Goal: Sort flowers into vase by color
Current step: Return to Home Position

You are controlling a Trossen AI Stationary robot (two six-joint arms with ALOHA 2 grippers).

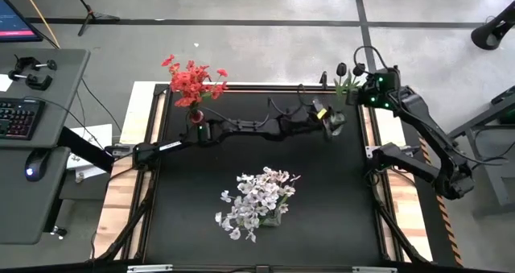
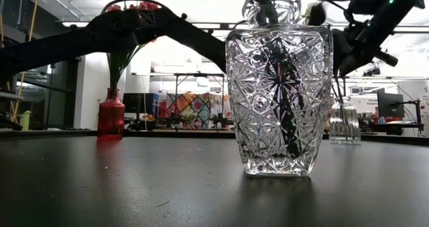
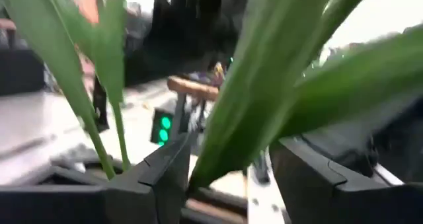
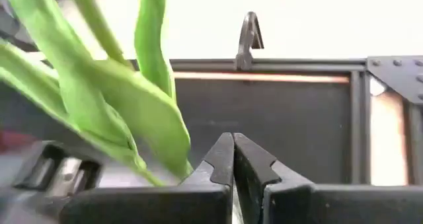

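Dark tulip-like flowers [image 1: 348, 69] with green leaves [image 3: 264, 85] stand at the table's far right, where a small clear vase [image 2: 345, 123] shows in the low view. My left gripper [image 1: 331, 118] reaches across the table to them and is open, with the leaves rising between its fingers [image 3: 165, 178]. My right gripper [image 1: 360, 90] hangs shut just to the right of the same flowers, leaves [image 4: 125, 112] beside it and nothing seen between its fingers. Red flowers [image 1: 193, 80] stand in a red vase [image 2: 110, 113]. White flowers [image 1: 257, 199] fill a cut-glass vase [image 2: 278, 86]. My left gripper stands open, roughly level, around a broad green leaf. The leaf's lower part [image 3: 198, 174] runs down close along the inner side of one finger; whether it touches that finger I cannot tell.
The left arm [image 1: 241, 128] stretches along the far part of the black tabletop from the red vase to the dark flowers. The cut-glass vase stands mid-table toward the near edge. A desk with keyboard and mouse [image 1: 20, 116] lies off the table's left.
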